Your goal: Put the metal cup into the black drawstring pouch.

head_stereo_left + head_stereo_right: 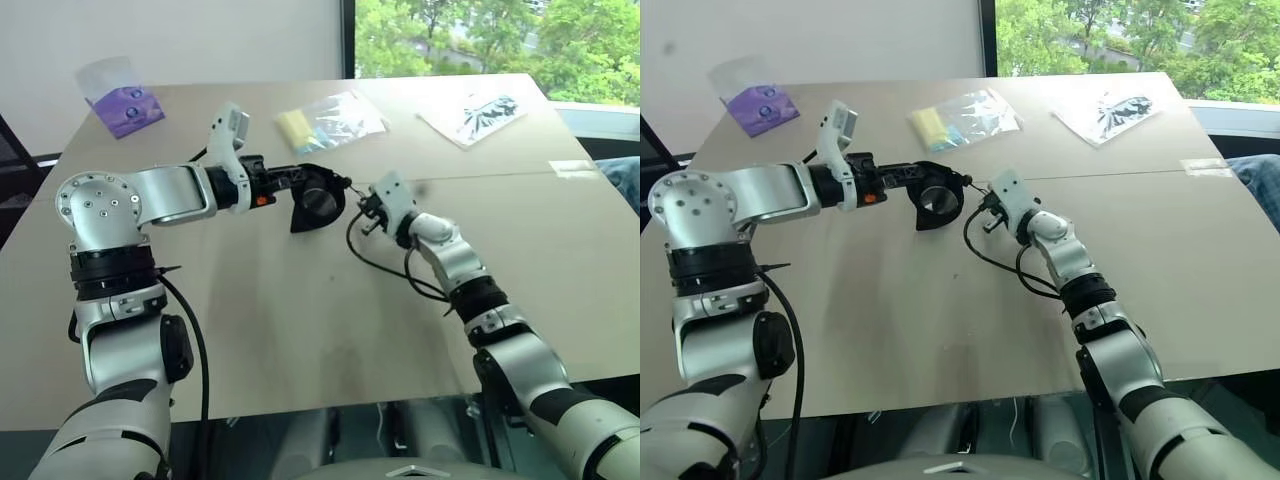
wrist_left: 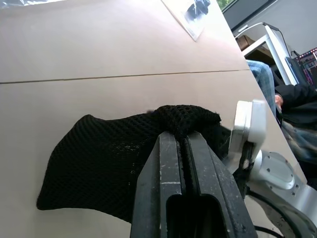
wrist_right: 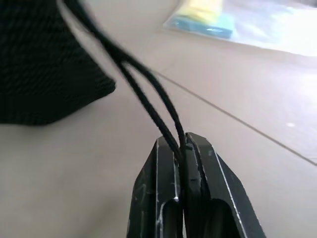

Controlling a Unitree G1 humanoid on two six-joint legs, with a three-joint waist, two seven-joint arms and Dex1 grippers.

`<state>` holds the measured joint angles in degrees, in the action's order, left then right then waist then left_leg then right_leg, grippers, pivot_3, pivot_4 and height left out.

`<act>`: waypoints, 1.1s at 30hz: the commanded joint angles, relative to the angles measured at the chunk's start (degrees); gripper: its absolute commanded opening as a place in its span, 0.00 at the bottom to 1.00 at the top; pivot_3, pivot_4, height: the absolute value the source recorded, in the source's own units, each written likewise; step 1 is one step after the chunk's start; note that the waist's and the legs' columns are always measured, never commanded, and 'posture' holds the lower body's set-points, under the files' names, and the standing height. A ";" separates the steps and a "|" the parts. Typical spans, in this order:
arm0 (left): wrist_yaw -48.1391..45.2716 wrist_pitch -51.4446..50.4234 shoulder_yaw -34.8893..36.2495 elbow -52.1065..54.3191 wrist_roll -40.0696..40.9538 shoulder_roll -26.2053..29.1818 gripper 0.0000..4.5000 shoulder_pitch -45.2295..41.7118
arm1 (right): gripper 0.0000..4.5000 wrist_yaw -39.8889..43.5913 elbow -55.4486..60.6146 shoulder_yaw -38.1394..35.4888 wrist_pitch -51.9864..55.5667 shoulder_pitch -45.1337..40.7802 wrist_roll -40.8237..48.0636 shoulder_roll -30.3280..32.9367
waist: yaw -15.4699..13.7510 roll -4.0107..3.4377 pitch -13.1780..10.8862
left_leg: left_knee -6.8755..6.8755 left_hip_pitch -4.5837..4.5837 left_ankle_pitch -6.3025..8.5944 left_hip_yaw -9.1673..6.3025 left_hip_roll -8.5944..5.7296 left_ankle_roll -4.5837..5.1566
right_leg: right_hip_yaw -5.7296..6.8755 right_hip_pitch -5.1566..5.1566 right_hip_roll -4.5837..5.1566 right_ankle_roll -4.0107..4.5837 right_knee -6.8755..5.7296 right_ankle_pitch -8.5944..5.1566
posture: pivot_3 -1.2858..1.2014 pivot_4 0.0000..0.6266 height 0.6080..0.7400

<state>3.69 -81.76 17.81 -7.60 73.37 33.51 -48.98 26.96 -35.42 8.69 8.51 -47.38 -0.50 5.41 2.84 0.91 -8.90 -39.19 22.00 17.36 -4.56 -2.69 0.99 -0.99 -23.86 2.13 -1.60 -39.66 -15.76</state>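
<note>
Holding the black drawstring pouch up over the table, our left gripper is pressed tight on its top edge. Our right gripper pinches the drawstring cord. We think a hard pull could yank the pouch loose or cinch it wrong. The metal cup seems to sit inside, round end facing us, its long way lying nearly level.

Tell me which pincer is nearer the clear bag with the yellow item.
Left. The left pincer, clamped on the black drawstring pouch, sits just in front of the clear bag. The right pincer, pinching the pouch's drawstring cord, is slightly farther off.
</note>
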 commanded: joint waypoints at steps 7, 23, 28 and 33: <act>-22.73 16.85 -7.58 15.19 -13.41 3.38 0.50 6.13 | 0.00 2.82 27.82 0.91 10.37 -3.82 -7.24 14.26 | -0.62 -0.10 -0.06 | -0.03 0.29 0.00 0.00 -0.01 0.00 | 0.02 -0.28 0.01 0.00 0.02 0.00 | 0.52 0.24 1.00; -41.20 38.72 -24.09 3.07 -36.94 -9.28 0.80 -4.63 | 0.00 8.77 49.98 3.63 30.02 -8.73 -7.66 19.23 | -0.45 -0.10 -0.06 | -0.09 0.71 -0.01 0.05 -0.02 0.02 | -0.01 -0.64 0.01 0.00 -0.05 0.00 | 0.52 0.24 1.00; -44.11 41.79 -24.58 -1.14 -40.35 -12.30 0.80 -6.02 | 0.00 8.95 51.42 4.79 31.23 -8.51 -8.34 19.43 | -0.49 -0.10 -0.06 | -0.10 0.86 -0.01 0.09 -0.02 0.02 | -0.04 -0.84 0.01 0.00 -0.11 0.00 | 0.52 0.24 1.00; -46.37 43.11 -24.70 -3.84 -42.64 -14.69 0.39 -6.68 | 0.00 8.61 52.33 4.98 32.48 -8.73 -8.16 19.28 | -0.53 -0.10 -0.06 | -0.11 0.87 -0.01 0.08 -0.02 0.02 | -0.03 -0.84 0.01 0.00 -0.11 0.00 | 0.52 0.24 1.00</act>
<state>-41.39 -40.40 -7.29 -11.61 31.41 19.33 -54.24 35.91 14.12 14.40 40.92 -54.10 -8.49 24.49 2.31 0.80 -8.96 -39.30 22.87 17.35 -4.47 -2.72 1.01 -1.02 -24.70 2.14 -1.60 -39.77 -15.76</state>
